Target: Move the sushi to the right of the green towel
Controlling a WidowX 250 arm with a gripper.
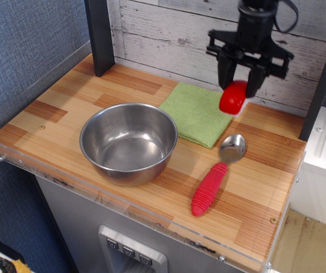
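Note:
The sushi point(233, 98), a glossy red top on a white block, hangs in my black gripper point(238, 91), which is shut on it. It is held in the air over the right corner of the green towel point(198, 113). The towel lies flat on the wooden counter, behind and to the right of the steel bowl. The bare wood to the right of the towel lies just below and right of the sushi.
A steel bowl point(128, 141) stands at the counter's middle left. A red-handled metal spoon point(217, 172) lies in front of the towel, to the right. A dark post point(101, 34) stands at the back left, another point(322, 79) at the right edge.

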